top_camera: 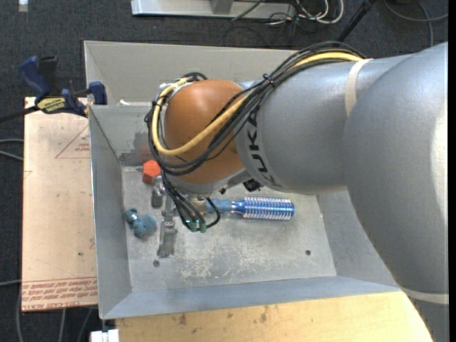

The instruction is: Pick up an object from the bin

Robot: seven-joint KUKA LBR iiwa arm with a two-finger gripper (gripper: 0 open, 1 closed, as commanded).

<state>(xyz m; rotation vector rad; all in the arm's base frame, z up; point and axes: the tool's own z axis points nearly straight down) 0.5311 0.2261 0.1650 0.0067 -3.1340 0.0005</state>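
You have a small blue-grey lump [142, 224] on the floor of the bin [235, 262], just to the view's left of the jaws and apart from them. You cannot tell whether the jaws are released or clenched. Up the view from them lies 1 orange block [150, 169]; to their right lies 1 blue hairbrush [260, 208]. The arm [320, 120] shows part of its KUKA lettering.

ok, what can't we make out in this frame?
Camera view:
- Orange thing, back left: mostly hidden by the arm's orange cover.
- Blue brush: handle end hidden under wrist cables.
- Small blue thing left of the tool: too small to identify.
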